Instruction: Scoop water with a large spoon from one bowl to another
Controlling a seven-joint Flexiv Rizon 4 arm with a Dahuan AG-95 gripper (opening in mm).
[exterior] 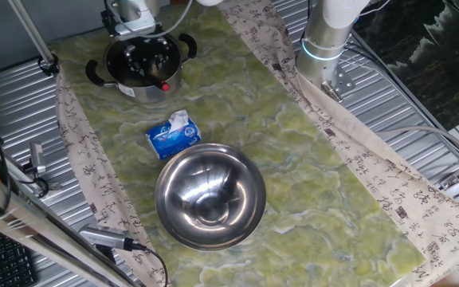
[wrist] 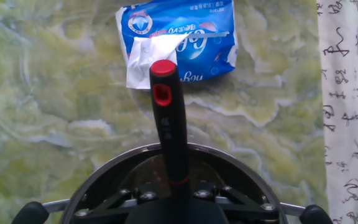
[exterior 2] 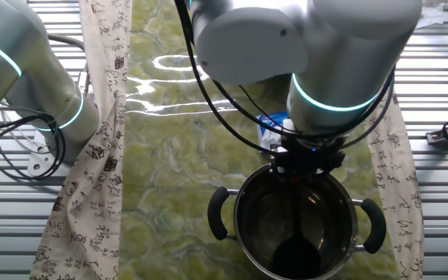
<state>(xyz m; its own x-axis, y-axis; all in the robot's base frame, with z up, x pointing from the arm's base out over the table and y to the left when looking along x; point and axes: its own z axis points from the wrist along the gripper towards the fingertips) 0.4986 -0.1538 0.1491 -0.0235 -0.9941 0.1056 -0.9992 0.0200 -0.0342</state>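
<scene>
A steel pot (exterior: 174,76) with black side handles stands at the far end of the green mat. My gripper (exterior: 139,36) hangs straight over it and stays above its rim. In the hand view the large spoon (wrist: 169,124), a black handle with a red end (wrist: 163,68), rises from between the jaws at the gripper (wrist: 174,208) and crosses the pot rim (wrist: 104,174). The jaws look shut on it. Its red end (exterior: 164,85) pokes out at the pot's near rim. A big steel bowl (exterior: 209,195) sits nearer the front. Water cannot be made out in either vessel.
A blue-and-white tissue pack (exterior: 174,135) lies between pot and bowl, just beyond the spoon's end in the hand view (wrist: 185,37). Patterned cloth strips (exterior: 78,159) border the mat. The arm's base (exterior: 325,40) stands at the far right, with cables and ribbed metal around.
</scene>
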